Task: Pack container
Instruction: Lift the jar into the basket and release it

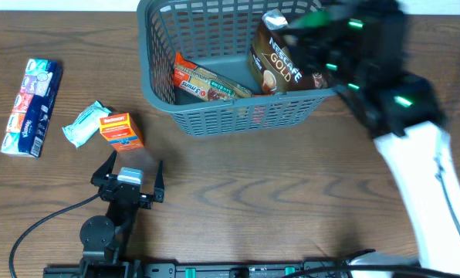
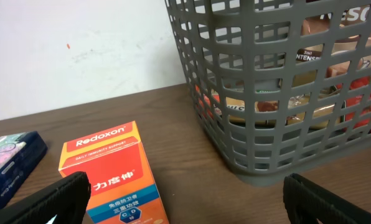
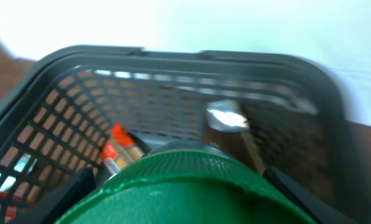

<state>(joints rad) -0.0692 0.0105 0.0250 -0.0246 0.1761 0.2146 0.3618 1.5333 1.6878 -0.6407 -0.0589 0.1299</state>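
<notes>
The basket stands far-centre on the table, part filled. It looks like stiff, light plastic, best gripped by its rim. The right gripper hovers over it, clamping a green-topped item. The left gripper rests spread and empty.

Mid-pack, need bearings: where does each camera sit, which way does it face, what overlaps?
Overhead: above the table, looking straight down on the basket, left gripper and blurred right arm.
Left wrist: low over the table, facing the Redoxon box and basket side; own fingers at bottom corners.
Right wrist: over the basket, looking in; its fingers flank a green object.
Shared: all see the basket; overhead and left wrist share the Redoxon box.
</notes>
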